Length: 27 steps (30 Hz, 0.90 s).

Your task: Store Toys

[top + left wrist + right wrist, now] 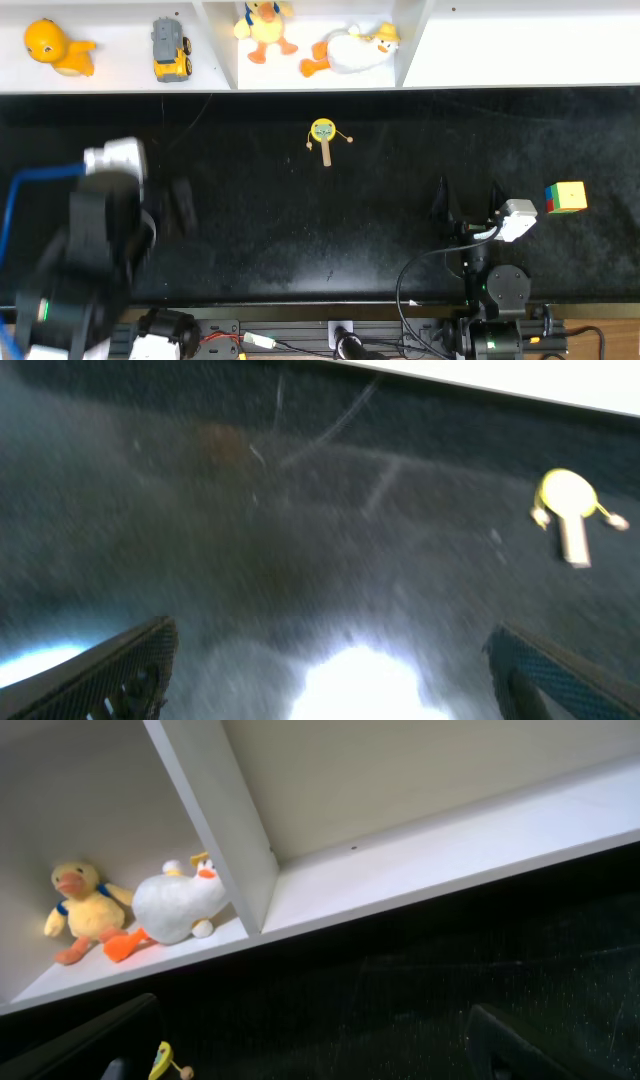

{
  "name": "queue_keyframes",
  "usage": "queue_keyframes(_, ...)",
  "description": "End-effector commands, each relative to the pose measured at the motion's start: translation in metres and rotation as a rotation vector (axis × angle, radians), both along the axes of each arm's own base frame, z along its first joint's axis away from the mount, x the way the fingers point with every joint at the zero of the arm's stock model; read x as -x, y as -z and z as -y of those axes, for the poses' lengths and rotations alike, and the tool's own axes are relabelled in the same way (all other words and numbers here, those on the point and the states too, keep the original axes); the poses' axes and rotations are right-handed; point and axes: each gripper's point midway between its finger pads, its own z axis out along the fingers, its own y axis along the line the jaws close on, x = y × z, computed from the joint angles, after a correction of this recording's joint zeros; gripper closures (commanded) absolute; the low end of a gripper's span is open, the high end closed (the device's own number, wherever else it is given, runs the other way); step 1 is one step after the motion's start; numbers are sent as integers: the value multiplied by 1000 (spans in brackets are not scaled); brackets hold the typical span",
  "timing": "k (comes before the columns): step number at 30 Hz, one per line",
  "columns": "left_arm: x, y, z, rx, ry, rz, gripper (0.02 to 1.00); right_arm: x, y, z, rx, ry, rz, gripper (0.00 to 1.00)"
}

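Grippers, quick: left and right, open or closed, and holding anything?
Left gripper: open, holding nothing.
Right gripper: open, holding nothing.

We've got wide black mat (250, 240) to move across, with the small yellow wooden-handled rattle (323, 135) mid-table and the multicoloured cube (566, 196) at right, well apart.

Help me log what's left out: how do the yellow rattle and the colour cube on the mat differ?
The rattle is a round yellow disc on a pale stick; the cube is blocky with several coloured faces. The rattle lies mid-mat near the shelf; the cube sits far right, farther from it. Both rest on the black mat, not yet shelved.
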Motion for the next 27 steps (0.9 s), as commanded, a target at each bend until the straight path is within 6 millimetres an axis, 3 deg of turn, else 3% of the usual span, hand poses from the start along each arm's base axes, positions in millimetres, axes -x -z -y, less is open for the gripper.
queue_keyframes(1, 42, 1, 1, 108, -15, 118, 20, 0, 3, 0, -5, 2, 1, 5)
queue_keyframes(5, 65, -4, 1, 163, 28, 215, 20, 0, 3, 0, -5, 2, 1, 5)
queue_keyframes(9, 70, -7, -1, 173, 29, 244, 20, 0, 3, 0, -5, 2, 1, 3)
queue_keyframes(20, 70, -8, -1, 171, 30, 249, 20, 0, 3, 0, -5, 2, 1, 5)
queue_keyframes(25, 54, -29, -21, 119, -78, 372, 20, 0, 3, 0, -5, 2, 1, 5)
queue_keyframes(27, 45, -28, -28, 63, -112, 400, 23, 0, 3, 0, -5, 2, 1, 7)
